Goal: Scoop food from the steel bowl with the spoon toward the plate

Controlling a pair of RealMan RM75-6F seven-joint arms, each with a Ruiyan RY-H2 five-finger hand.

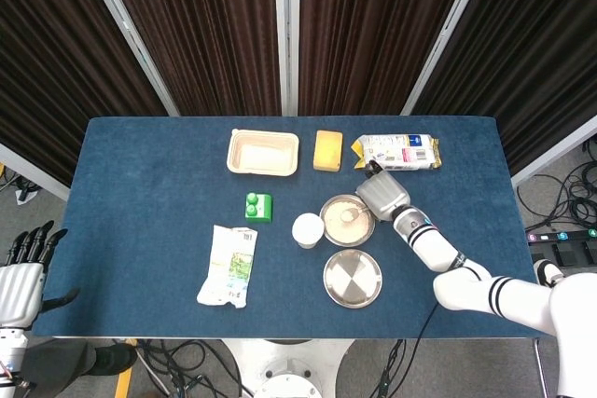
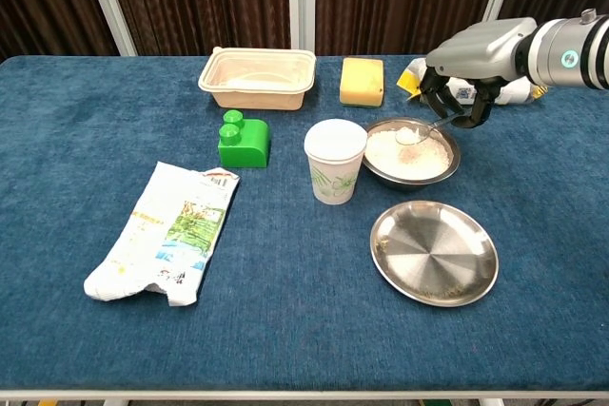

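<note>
Lifting a loaded spoon (image 2: 425, 130) from the bowl (image 2: 412, 152), the right hand (image 2: 468, 68) pinches its handle; the plate (image 2: 434, 252), just nearer on the bench (image 2: 285, 330), awaits food.

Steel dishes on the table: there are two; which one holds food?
The deeper steel bowl, beside the paper cup, holds white food; the flat steel plate in front of it is essentially bare.

No readable text, printing on the white packet (image 2: 164, 233) and snack bag (image 1: 396, 152) too small
</note>
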